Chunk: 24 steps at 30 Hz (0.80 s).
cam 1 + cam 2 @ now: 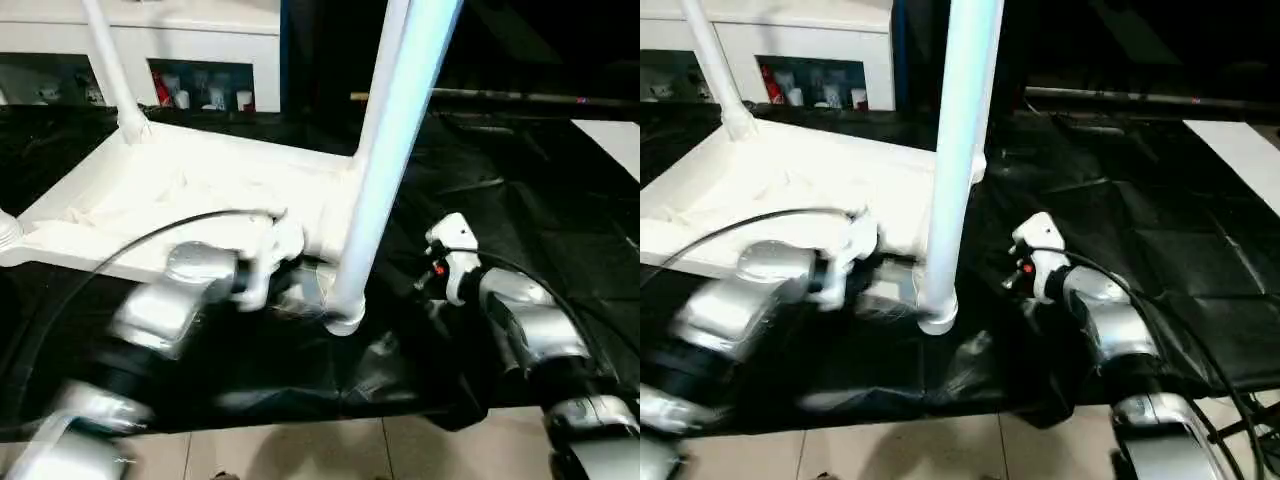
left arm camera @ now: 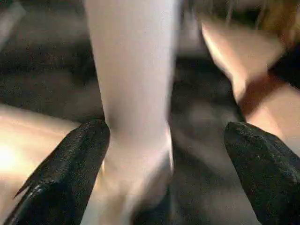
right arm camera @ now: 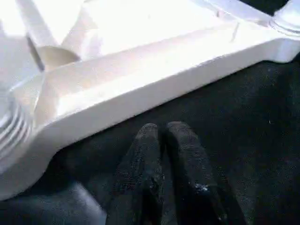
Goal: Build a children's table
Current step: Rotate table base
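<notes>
The table [image 1: 190,200] is lying upside down on the black cloth [image 1: 520,210], legs pointing up. My left gripper [image 2: 164,140] is gaping wide around the near leg [image 2: 133,84], seemingly not touching it. My right gripper [image 3: 161,140] is clenched empty, at about three o'clock from that leg.

Dim scene; glaring white plastic, motion-blurred left forearm.
</notes>
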Motion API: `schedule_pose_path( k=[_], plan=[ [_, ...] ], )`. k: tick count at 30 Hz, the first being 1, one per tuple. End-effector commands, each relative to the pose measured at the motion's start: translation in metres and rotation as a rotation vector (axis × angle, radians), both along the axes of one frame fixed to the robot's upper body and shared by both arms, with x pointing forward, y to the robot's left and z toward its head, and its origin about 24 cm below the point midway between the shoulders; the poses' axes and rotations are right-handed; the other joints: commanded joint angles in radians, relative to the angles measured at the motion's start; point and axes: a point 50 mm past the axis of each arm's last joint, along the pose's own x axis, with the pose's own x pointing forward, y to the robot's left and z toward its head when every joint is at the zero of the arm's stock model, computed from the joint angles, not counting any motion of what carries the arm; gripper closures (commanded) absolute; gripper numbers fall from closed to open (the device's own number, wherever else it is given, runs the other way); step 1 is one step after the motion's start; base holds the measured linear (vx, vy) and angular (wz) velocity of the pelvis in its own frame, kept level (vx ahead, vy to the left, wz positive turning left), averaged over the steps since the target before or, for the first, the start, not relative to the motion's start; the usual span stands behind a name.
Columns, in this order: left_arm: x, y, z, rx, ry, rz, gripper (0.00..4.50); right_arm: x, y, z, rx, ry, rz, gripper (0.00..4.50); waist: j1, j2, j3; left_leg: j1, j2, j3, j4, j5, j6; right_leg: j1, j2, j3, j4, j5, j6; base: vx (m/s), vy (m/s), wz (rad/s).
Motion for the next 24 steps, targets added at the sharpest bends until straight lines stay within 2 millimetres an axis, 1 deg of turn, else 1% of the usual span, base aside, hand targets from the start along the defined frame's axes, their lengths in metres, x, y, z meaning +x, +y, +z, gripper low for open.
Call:
schedule_pose_path(
  k=[1, 2, 3, 4, 5, 6, 7, 8, 9, 10, 11, 12, 13, 14, 15, 16, 17, 18, 19, 20, 21, 23, 24],
  plan=[
    [0.003, 0.003, -0.003, 0.096, -0.017, -0.018, 0.04, -0.002, -0.002, 0.007, -0.011, -0.012, 0.042, 4.15, 0.002, 0.016, -0.067, 0.016, 0.007, 0.008, -0.066, -0.271, 0.014, 0.051, -0.037, 0.029, -0.067, -0.181, -0.23, 0.0, 0.0, 0.0],
    [0.009, 0.004, -0.005, 0.139, -0.066, 0.005, 0.04, -0.005, -0.002, 0.009, -0.017, -0.012, 0.073, 4.15, 0.002, 0.016, -0.066, 0.015, 0.006, 0.008, -0.067, -0.272, 0.012, 0.051, -0.038, 0.029, -0.068, -0.192, -0.229, 0.0, 0.0, 0.0],
    [0.018, 0.003, -0.006, 0.176, -0.132, 0.042, 0.04, -0.01, -0.002, 0.014, -0.031, -0.013, 0.127, 4.15, 0.005, 0.02, -0.065, 0.017, 0.006, 0.009, -0.066, -0.28, 0.013, 0.05, -0.036, 0.029, -0.072, -0.203, -0.223, 0.0, 0.0, 0.0],
    [0.018, 0.003, -0.006, 0.176, -0.132, 0.042, 0.21, -0.01, -0.002, 0.014, -0.031, -0.013, 0.127, 4.18, 0.011, 0.019, -0.065, 0.021, 0.006, 0.009, -0.065, -0.296, 0.014, 0.048, -0.035, 0.029, -0.075, -0.215, -0.211, 0.0, 0.0, 0.0],
    [0.024, 0.002, -0.008, 0.203, -0.17, 0.069, 0.21, -0.014, 0.0, 0.018, -0.051, -0.018, 0.176, 4.18, 0.011, 0.017, -0.065, 0.012, 0.006, 0.005, -0.068, -0.282, 0.013, 0.055, -0.038, 0.029, -0.073, -0.217, -0.204, 0.0, 0.0, 0.0],
    [0.026, 0.002, -0.009, 0.219, -0.181, 0.074, 0.32, -0.015, 0.001, 0.02, -0.059, -0.022, 0.194, 4.19, 0.016, 0.017, -0.068, 0.014, 0.009, 0.004, -0.067, -0.273, 0.009, 0.054, -0.044, 0.029, -0.07, -0.203, -0.207, 0.0, 0.0, 0.0],
    [0.028, 0.002, -0.01, 0.25, -0.2, 0.067, 0.44, -0.017, 0.003, 0.022, -0.066, -0.026, 0.21, 4.19, 0.015, 0.015, -0.068, 0.01, 0.008, 0.003, -0.067, -0.266, 0.011, 0.057, -0.044, 0.029, -0.069, -0.198, -0.21, 0.0, 0.0, 0.0],
    [0.028, 0.002, -0.011, 0.259, -0.203, 0.067, 0.5, -0.017, 0.003, 0.022, -0.067, -0.028, 0.215, 4.19, 0.017, 0.015, -0.07, 0.011, 0.009, 0.004, -0.065, -0.255, 0.012, 0.055, -0.044, 0.029, -0.067, -0.18, -0.213, 0.0, 0.0, 0.0],
    [0.03, 0.003, -0.013, 0.29, -0.213, 0.065, 0.59, -0.018, 0.005, 0.026, -0.073, -0.033, 0.232, 4.19, 0.017, 0.03, -0.069, 0.011, 0.008, 0.002, -0.066, -0.254, 0.01, 0.054, -0.044, 0.029, -0.065, -0.171, -0.218, 0.0, 0.0, 0.0],
    [0.032, 0.003, -0.013, 0.303, -0.227, 0.064, 0.67, -0.02, 0.007, 0.028, -0.076, -0.037, 0.245, 4.19, 0.014, 0.02, -0.071, 0.009, 0.004, 0.004, -0.063, -0.246, 0.016, 0.058, -0.04, 0.029, -0.066, -0.149, -0.22, 0.0, 0.0, 0.0],
    [0.033, 0.002, -0.014, 0.297, -0.224, 0.066, 0.74, -0.021, 0.008, 0.029, -0.078, -0.037, 0.251, 4.19, 0.015, 0.019, -0.072, 0.008, 0.004, 0.005, -0.063, -0.24, 0.016, 0.059, -0.042, 0.029, -0.065, -0.141, -0.221, 0.0, 0.0, 0.0],
    [0.034, 0.002, -0.014, 0.296, -0.223, 0.066, 0.83, -0.021, 0.008, 0.029, -0.078, -0.037, 0.253, 4.19, 0.015, 0.024, -0.072, 0.007, 0.004, 0.004, -0.062, -0.233, 0.018, 0.06, -0.043, 0.029, -0.066, -0.135, -0.226, 0.0, 0.0, 0.0],
    [0.034, 0.001, -0.015, 0.287, -0.218, 0.065, 0.92, -0.022, 0.009, 0.03, -0.083, -0.037, 0.261, 4.19, 0.014, 0.023, -0.072, 0.007, 0.005, 0.004, -0.062, -0.232, 0.017, 0.06, -0.044, 0.028, -0.064, -0.132, -0.23, 0.0, 0.0, 0.0],
    [0.036, 0.0, -0.016, 0.287, -0.215, 0.06, 1.1, -0.024, 0.01, 0.031, -0.088, -0.034, 0.271, 4.19, 0.015, 0.023, -0.071, 0.01, 0.005, 0.005, -0.062, -0.237, 0.018, 0.057, -0.042, 0.028, -0.066, -0.138, -0.235, 0.0, 0.0, 0.0],
    [0.036, 0.0, -0.017, 0.288, -0.213, 0.059, 1.1, -0.025, 0.01, 0.031, -0.089, -0.033, 0.273, 4.19, 0.016, 0.022, -0.07, 0.01, 0.005, 0.005, -0.062, -0.245, 0.02, 0.058, -0.042, 0.028, -0.068, -0.152, -0.233, 0.0, 0.0, 0.0],
    [0.036, 0.001, -0.018, 0.294, -0.198, 0.049, 1.17, -0.026, 0.01, 0.03, -0.095, -0.028, 0.278, 4.19, 0.017, 0.026, -0.069, 0.01, 0.006, 0.004, -0.064, -0.258, 0.017, 0.055, -0.044, 0.028, -0.07, -0.172, -0.231, 0.0, 0.0, 0.0],
    [0.035, 0.001, -0.019, 0.297, -0.189, 0.042, 1.33, -0.027, 0.01, 0.03, -0.099, -0.026, 0.281, 4.19, 0.018, 0.025, -0.069, 0.011, 0.006, 0.005, -0.064, -0.266, 0.016, 0.055, -0.044, 0.028, -0.072, -0.183, -0.229, 0.0, 0.0, 0.0],
    [0.035, 0.002, -0.019, 0.298, -0.183, 0.04, 1.33, -0.027, 0.01, 0.03, -0.1, -0.025, 0.281, 4.19, 0.019, 0.025, -0.069, 0.012, 0.007, 0.004, -0.065, -0.277, 0.013, 0.054, -0.045, 0.029, -0.072, -0.201, -0.227, 0.0, 0.0, 0.0],
    [0.034, 0.003, -0.019, 0.295, -0.171, 0.033, 1.44, -0.028, 0.009, 0.03, -0.104, -0.023, 0.281, 4.19, 0.02, 0.026, -0.069, 0.013, 0.008, 0.003, -0.066, -0.281, 0.011, 0.053, -0.046, 0.029, -0.073, -0.206, -0.227, 0.0, 0.0, 0.0],
    [0.034, 0.003, -0.019, 0.291, -0.159, 0.029, 1.55, -0.028, 0.008, 0.029, -0.108, -0.02, 0.281, 4.19, 0.022, 0.024, -0.07, 0.013, 0.008, 0.003, -0.065, -0.278, 0.008, 0.054, -0.046, 0.029, -0.072, -0.198, -0.229, 0.0, 0.0, 0.0],
    [0.034, 0.003, -0.019, 0.289, -0.154, 0.027, 1.7, -0.028, 0.008, 0.029, -0.11, -0.019, 0.281, 4.19, 0.023, 0.025, -0.07, 0.013, 0.008, 0.003, -0.065, -0.276, 0.008, 0.054, -0.046, 0.029, -0.071, -0.194, -0.23, 0.0, 0.0, 0.0],
    [0.033, 0.003, -0.019, 0.288, -0.148, 0.02, 1.77, -0.028, 0.008, 0.028, -0.115, -0.018, 0.281, 4.19, 0.027, 0.026, -0.07, 0.013, 0.009, 0.004, -0.065, -0.265, 0.01, 0.054, -0.046, 0.03, -0.068, -0.17, -0.236, 0.0, 0.0, 0.0],
    [0.034, 0.003, -0.019, 0.289, -0.148, 0.018, 1.92, -0.029, 0.008, 0.028, -0.118, -0.015, 0.283, 4.19, 0.029, 0.026, -0.071, 0.012, 0.009, 0.004, -0.064, -0.256, 0.011, 0.054, -0.046, 0.029, -0.067, -0.155, -0.239, 0.0, 0.0, 0.0]
  ],
)
